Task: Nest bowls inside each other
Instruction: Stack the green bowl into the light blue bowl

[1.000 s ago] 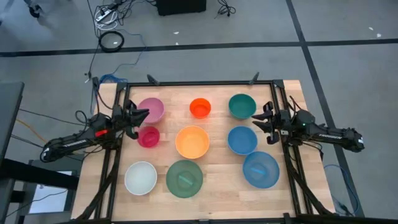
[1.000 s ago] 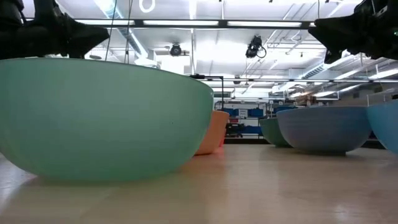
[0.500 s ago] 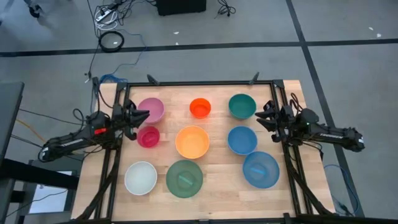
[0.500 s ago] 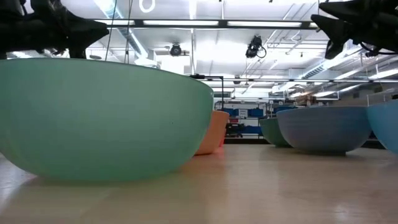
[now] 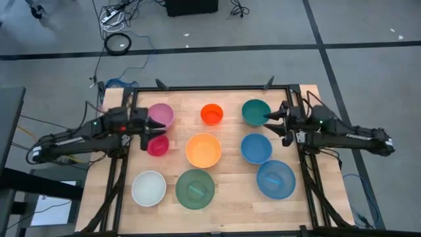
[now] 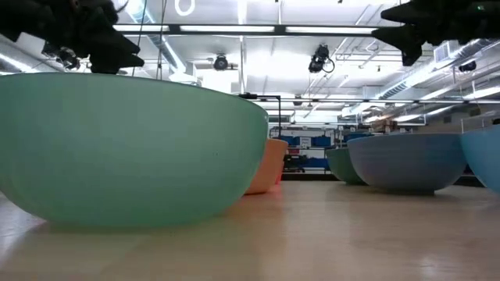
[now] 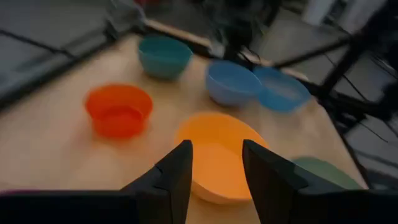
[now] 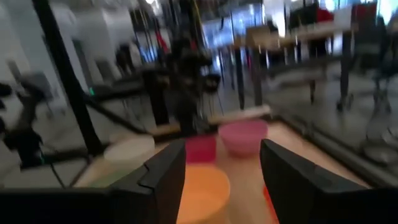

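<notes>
Several plain bowls stand apart on the wooden table, each on its base: pink (image 5: 160,115), orange-red (image 5: 212,114), teal (image 5: 255,112), magenta-red (image 5: 157,145), yellow-orange (image 5: 203,150), blue (image 5: 256,148), a larger blue (image 5: 275,179), white (image 5: 148,188) and dark green (image 5: 195,189). My left gripper (image 5: 156,130) hangs open above the table's left side, between the pink and magenta-red bowls. In its wrist view the left gripper (image 7: 216,168) points over the yellow-orange bowl (image 7: 217,155). My right gripper (image 5: 268,122) hangs open at the right side, between the teal and blue bowls.
A black frame (image 5: 210,87) runs along the table's far edge, with rails down both sides. In the low view the dark green bowl (image 6: 133,148) fills the near left. Bare wood (image 5: 233,131) lies between the bowls.
The left gripper has come down and the right has risen, and both have reached a little toward the table's middle, the left toward the right edge and the right toward the left edge. Both have tipped up nearer to level. The bowls have stayed where they were.
</notes>
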`<state>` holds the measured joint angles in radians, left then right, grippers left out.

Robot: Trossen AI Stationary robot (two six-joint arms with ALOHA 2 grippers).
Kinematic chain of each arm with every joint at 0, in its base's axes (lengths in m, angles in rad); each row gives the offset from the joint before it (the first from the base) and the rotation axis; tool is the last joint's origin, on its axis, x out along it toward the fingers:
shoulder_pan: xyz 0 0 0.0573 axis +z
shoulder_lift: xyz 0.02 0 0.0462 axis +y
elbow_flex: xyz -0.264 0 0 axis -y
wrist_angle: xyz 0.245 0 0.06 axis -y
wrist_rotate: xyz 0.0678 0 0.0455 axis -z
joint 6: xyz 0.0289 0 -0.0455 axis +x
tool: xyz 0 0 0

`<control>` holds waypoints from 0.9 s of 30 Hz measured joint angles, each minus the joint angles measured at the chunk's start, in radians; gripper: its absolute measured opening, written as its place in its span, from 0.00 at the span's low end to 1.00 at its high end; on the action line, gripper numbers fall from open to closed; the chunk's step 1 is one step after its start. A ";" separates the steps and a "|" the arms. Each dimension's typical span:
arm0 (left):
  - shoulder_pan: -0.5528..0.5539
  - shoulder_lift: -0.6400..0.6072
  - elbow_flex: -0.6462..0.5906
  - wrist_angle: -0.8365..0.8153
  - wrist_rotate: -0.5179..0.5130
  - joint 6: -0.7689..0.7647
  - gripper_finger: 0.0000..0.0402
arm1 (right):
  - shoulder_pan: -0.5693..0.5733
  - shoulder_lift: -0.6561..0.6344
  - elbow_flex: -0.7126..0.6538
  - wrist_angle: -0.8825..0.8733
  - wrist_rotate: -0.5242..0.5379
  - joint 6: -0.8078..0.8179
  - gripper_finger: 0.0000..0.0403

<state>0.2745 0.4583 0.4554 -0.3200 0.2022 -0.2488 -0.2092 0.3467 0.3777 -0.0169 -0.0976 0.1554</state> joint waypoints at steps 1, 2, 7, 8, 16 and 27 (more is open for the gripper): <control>-0.010 0.037 0.011 0.001 0.026 -0.017 0.37 | 0.000 0.023 0.040 -0.056 0.000 -0.001 0.49; -0.022 0.075 0.022 0.000 0.051 -0.031 0.37 | 0.000 0.044 0.081 -0.108 0.001 0.002 0.49; -0.114 0.250 0.057 -0.062 0.123 -0.105 0.37 | 0.000 0.122 0.273 -0.337 0.001 0.045 0.47; -0.139 0.283 0.059 -0.065 0.127 -0.118 0.37 | 0.000 0.134 0.305 -0.374 0.001 0.052 0.47; -0.345 0.510 0.142 0.013 0.128 -0.171 0.37 | 0.000 0.223 0.469 -0.712 0.102 0.104 0.44; -0.483 0.795 0.344 -0.245 -0.051 -0.124 0.37 | 0.015 0.353 0.476 -0.876 0.110 0.185 0.44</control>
<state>-0.2082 1.2533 0.7995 -0.5650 0.1509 -0.3732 -0.1942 0.6997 0.8532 -0.8925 0.0124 0.3407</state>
